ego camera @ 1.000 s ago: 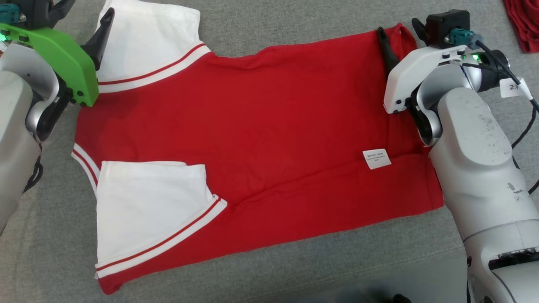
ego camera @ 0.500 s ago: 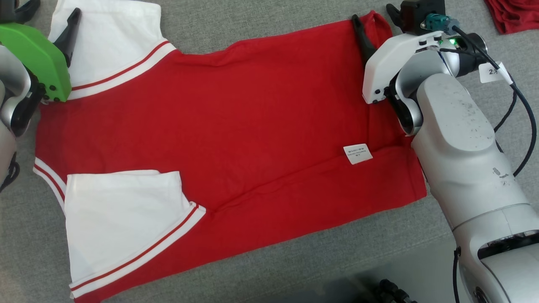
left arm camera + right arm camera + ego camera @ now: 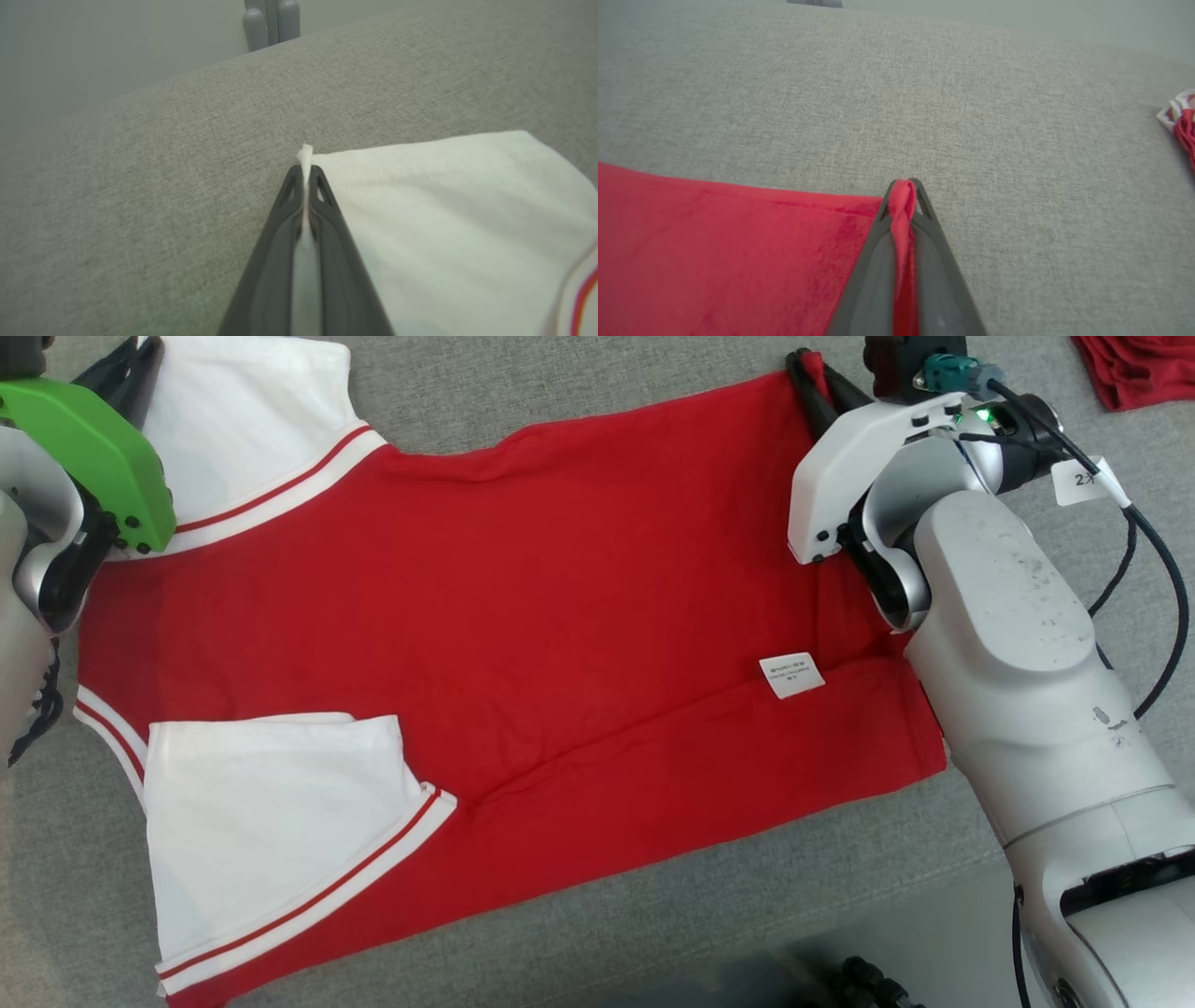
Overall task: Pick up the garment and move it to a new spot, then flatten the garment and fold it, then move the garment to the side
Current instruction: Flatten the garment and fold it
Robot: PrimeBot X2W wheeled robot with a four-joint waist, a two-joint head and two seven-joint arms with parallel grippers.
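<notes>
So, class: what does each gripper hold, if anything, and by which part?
Both hold the red fabric shirt with white sleeves: the left gripper pinches a corner of a white sleeve, the right gripper a corner of the red hem.

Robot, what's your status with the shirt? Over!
Left jaws shut on white sleeve corner. Right jaws shut on red hem corner. Shirt lying flat. Other red cloth apart.

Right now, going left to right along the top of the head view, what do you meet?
left gripper → white sleeve it pinches → red shirt body → right gripper pinching its corner → another red cloth
</notes>
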